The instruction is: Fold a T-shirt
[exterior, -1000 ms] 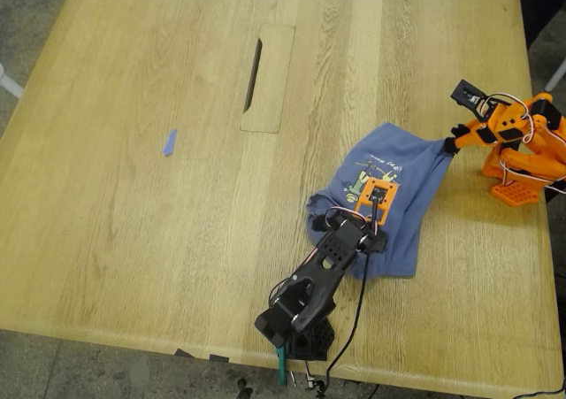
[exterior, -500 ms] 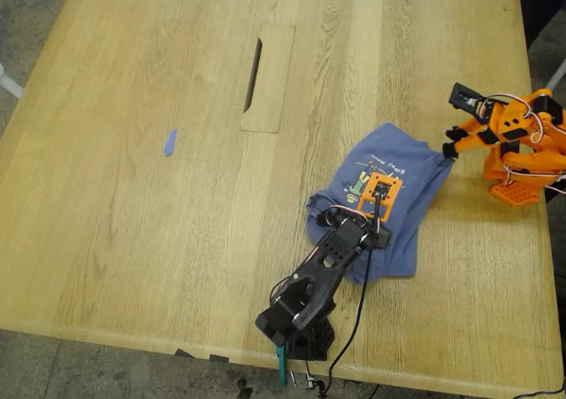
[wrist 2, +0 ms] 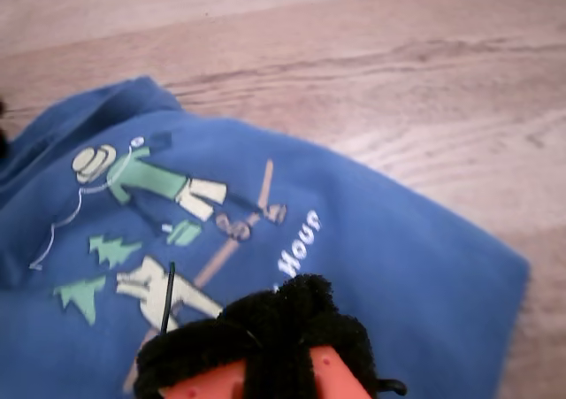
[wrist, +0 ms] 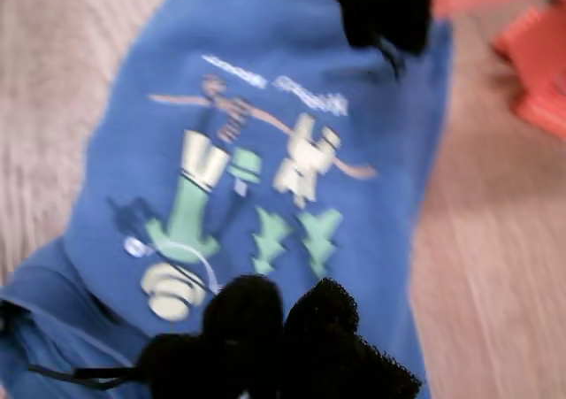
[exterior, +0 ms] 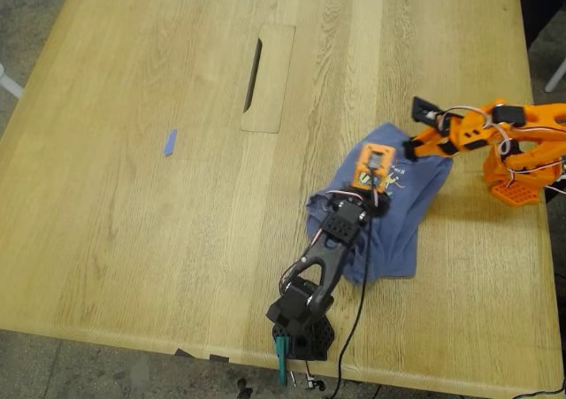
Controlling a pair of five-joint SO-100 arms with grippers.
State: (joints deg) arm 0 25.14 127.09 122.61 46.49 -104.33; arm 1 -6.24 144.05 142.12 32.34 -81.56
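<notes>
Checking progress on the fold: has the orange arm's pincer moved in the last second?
Yes. My second pincer moved toward the exterior view's left, away from its base, over the T-shirt.

My first pincer [exterior: 378,180], on the black arm, is reaching up from the exterior view's bottom edge, its padded fingertips [wrist: 283,328] pressing together. My second pincer [exterior: 409,149], on the orange arm, is stretching in from the exterior view's right, its fingertips [wrist 2: 283,324] also meeting.
</notes>
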